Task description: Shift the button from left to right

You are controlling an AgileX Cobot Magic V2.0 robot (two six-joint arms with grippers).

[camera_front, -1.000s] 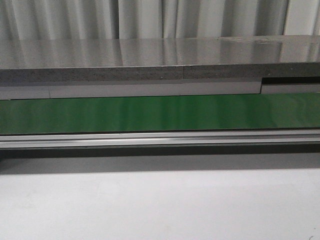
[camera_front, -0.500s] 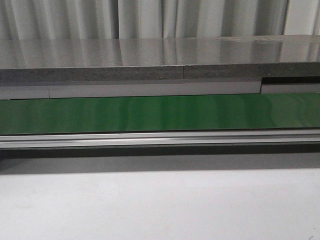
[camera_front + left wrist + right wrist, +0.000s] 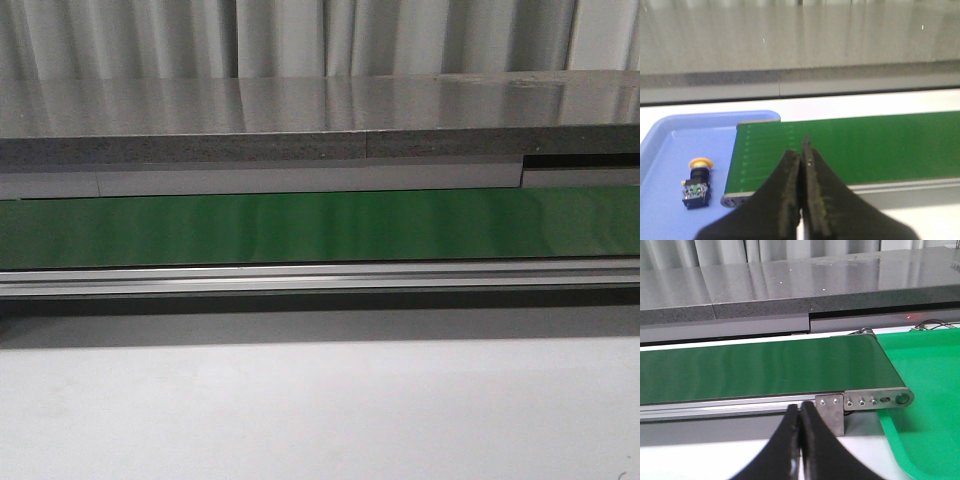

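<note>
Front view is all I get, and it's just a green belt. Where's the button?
Observer: The button lies on its side in a blue tray, seen only from the left wrist view.
Operator: Is a robot hand holding it?
Observer: No. The left gripper is shut on nothing, apart from the button.
Operator: What about the other hand?
Observer: The right gripper is shut and empty too, near the green belt.
Operator: Where does the belt go?
Observer: Its end sits beside a green tray with nothing visible in it.
</note>
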